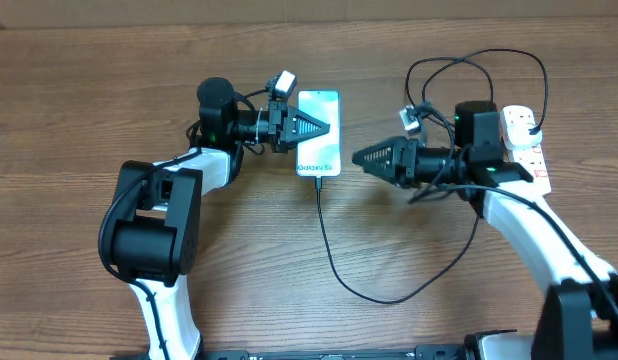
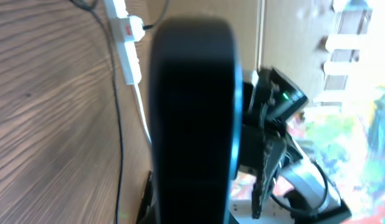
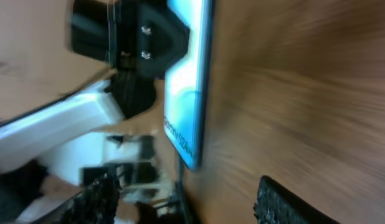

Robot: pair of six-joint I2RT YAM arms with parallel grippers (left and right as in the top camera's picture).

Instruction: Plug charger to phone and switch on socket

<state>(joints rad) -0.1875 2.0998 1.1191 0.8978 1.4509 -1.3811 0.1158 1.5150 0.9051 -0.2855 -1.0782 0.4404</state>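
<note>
The phone (image 1: 326, 101) is held above the table with its blue-and-white screen up. My left gripper (image 1: 313, 128) reaches in from the left and is shut on it across its thickness. In the left wrist view the phone's dark body (image 2: 192, 112) fills the centre. The charger, a thin black cable (image 1: 334, 262), runs from the phone's bottom edge (image 1: 317, 181), where its tip appears inserted, in a loop toward the right. My right gripper (image 1: 361, 157) is open and empty just right of the phone, and its wide-apart fingers (image 3: 189, 202) face the phone's edge (image 3: 187, 93). The socket (image 1: 526, 140) lies at the far right.
A black plug (image 1: 476, 122) sits at the socket, and cable loops (image 1: 469, 62) lie behind it. The socket with its red switch (image 2: 127, 37) and white cord also shows in the left wrist view. The right wrist view is motion-blurred.
</note>
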